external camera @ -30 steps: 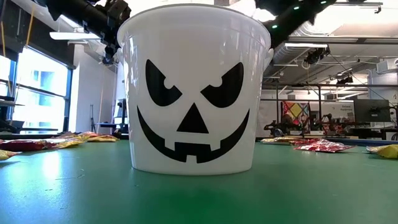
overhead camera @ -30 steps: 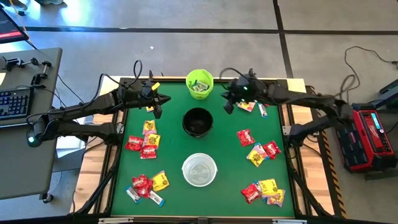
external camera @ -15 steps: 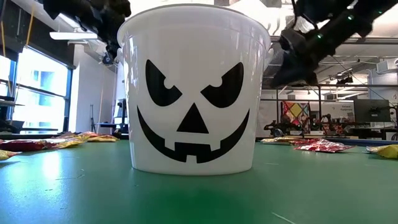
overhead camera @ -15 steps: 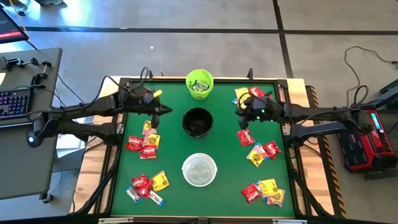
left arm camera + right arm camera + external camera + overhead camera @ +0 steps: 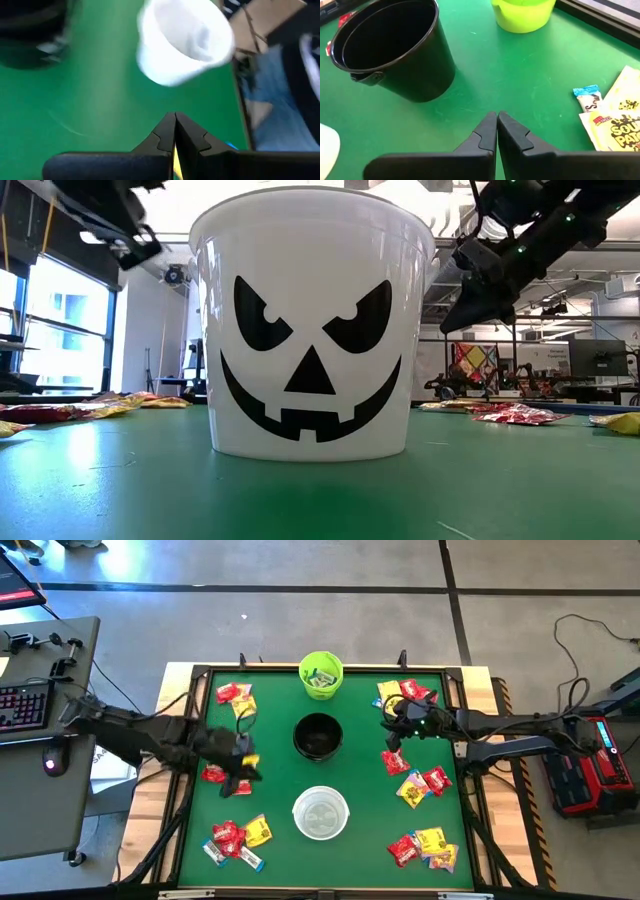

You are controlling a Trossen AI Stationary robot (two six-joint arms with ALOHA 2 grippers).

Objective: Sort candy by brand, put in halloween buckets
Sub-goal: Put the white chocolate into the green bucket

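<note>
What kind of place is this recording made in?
Most likely a robotics lab or workshop. The green-topped table stands on a bare concrete floor, a keyboard sits on a desk beside it, and the low view shows a monitor and an open ceiling behind.

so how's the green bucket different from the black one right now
The lime green bucket sits at the table's far edge; the black bucket stands mid-table, between the green one and the white bucket. The green one already holds a few pale packets, while the black one's inside looks dark and I see nothing in it. Both are round, open-topped, upright and of like size.
</note>
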